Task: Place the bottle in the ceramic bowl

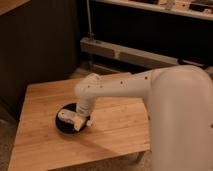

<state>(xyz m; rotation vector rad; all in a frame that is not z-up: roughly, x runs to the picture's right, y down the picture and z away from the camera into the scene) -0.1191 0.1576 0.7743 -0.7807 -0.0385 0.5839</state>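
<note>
The black ceramic bowl (64, 126) sits on the wooden table (115, 120), left of the middle. A small white bottle (64, 114) shows as a pale shape lying inside the bowl at its back left. My gripper (80, 122) reaches down from the white arm and hangs over the bowl's right half, right beside the bottle. The gripper covers part of the bowl and part of the bottle. Whether it still touches the bottle is unclear.
The large white arm (170, 105) fills the right side of the view over the table's right end. A dark cabinet wall (40, 45) stands behind the table, and a metal rail (130, 52) runs along the back right. The table's front edge (80, 160) is close.
</note>
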